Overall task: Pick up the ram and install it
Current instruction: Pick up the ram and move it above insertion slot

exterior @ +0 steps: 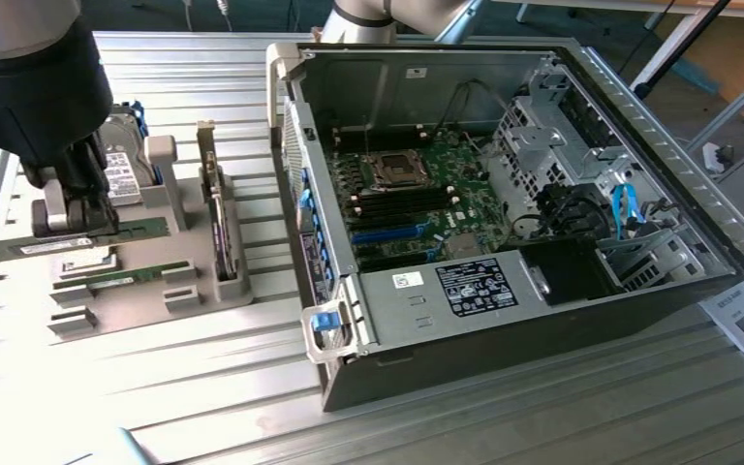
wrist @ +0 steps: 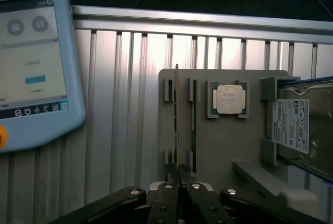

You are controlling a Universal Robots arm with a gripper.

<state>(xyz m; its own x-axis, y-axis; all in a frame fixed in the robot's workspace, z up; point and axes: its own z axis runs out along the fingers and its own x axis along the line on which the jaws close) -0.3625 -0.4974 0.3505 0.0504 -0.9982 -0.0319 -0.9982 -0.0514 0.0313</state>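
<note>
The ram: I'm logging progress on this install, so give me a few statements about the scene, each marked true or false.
1. The gripper is shut on the ram. True.
2. A second stick lies in the grey holder. True.
3. The silver processor is held by the gripper. False: it sits in its recess on the grey holder.
4. The computer case has its side closed. False: the side is open, with the motherboard showing.
</note>
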